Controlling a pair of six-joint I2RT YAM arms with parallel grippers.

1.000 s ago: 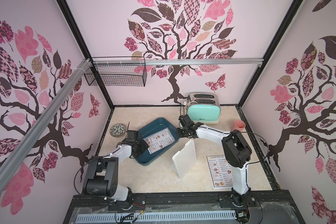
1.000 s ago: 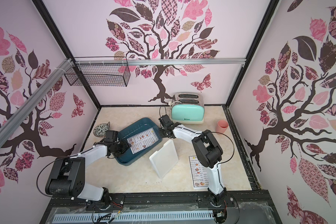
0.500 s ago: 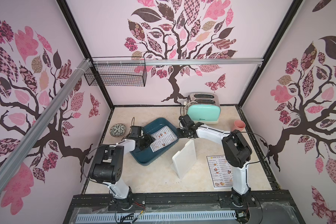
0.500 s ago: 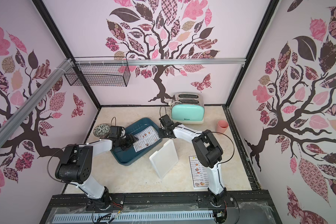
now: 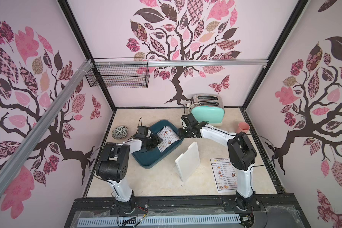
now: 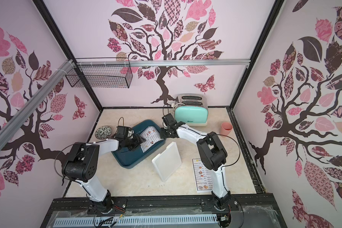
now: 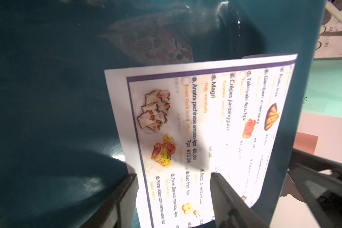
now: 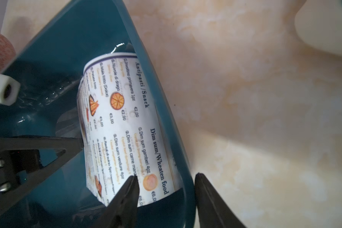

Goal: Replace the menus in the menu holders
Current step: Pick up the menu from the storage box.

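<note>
One menu lies curled in the dark blue tray, its far edge riding up the tray wall. In the left wrist view my left gripper is open, and the near edge of this menu runs between its fingers. My right gripper is open astride the tray's rim, one finger over the menu, the other outside. A second menu lies flat on the table by the right arm's base. The whitish menu holder stands between tray and second menu.
A mint toaster stands at the back, just behind my right gripper. A pink cup is at the back right, a patterned bowl left of the tray. A wire basket hangs on the back wall.
My right gripper's jaws have parted at the tray rim. My left gripper has moved further into the tray up to the menu, which now curls against the wall.
</note>
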